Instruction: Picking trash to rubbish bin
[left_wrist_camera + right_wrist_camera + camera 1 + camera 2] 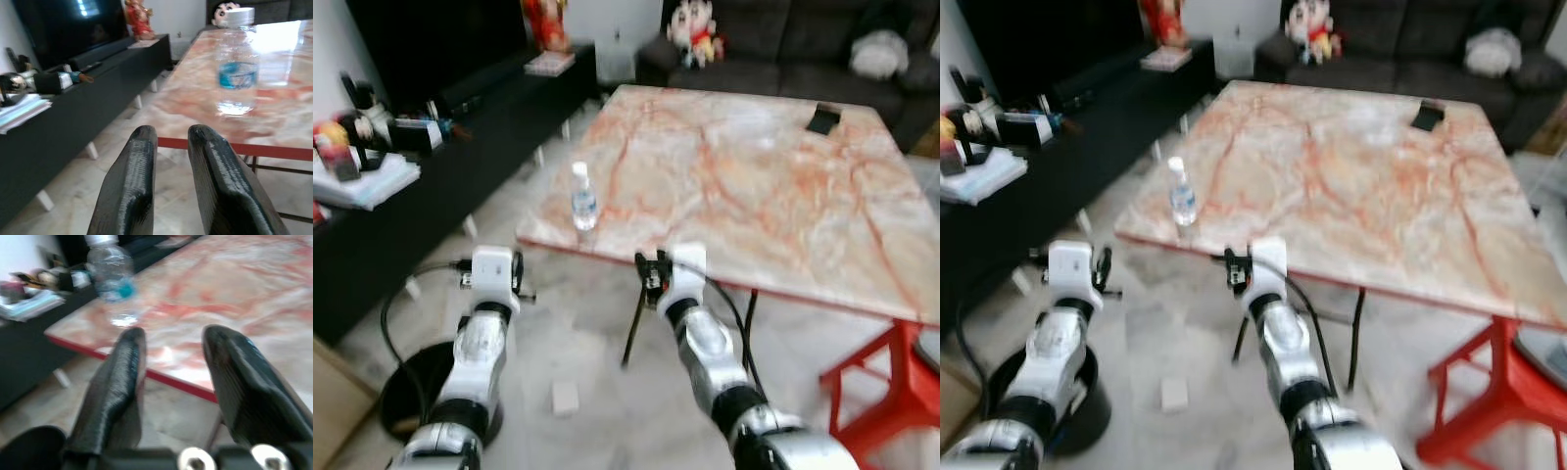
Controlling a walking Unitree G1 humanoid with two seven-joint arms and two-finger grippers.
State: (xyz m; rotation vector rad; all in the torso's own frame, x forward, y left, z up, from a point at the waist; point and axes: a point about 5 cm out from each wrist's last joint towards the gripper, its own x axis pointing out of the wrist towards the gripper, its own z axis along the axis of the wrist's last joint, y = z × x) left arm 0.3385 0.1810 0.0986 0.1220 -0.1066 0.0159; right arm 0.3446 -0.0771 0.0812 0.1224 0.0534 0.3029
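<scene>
While both arms reach forward at the near edge of the marble-topped desk [754,186], a clear plastic water bottle [583,201] stands upright near the desk's near left corner, just ahead of the left jaws [172,147] and ahead and to the left of the right jaws [171,357]. Its label is a blue band [237,75]; the writing on it is too blurred to read. The left jaws are parted by a narrow gap and hold nothing. The right jaws stand wide apart and empty, short of the desk's red edge. A dark round bin [416,387] sits on the floor below the left arm
</scene>
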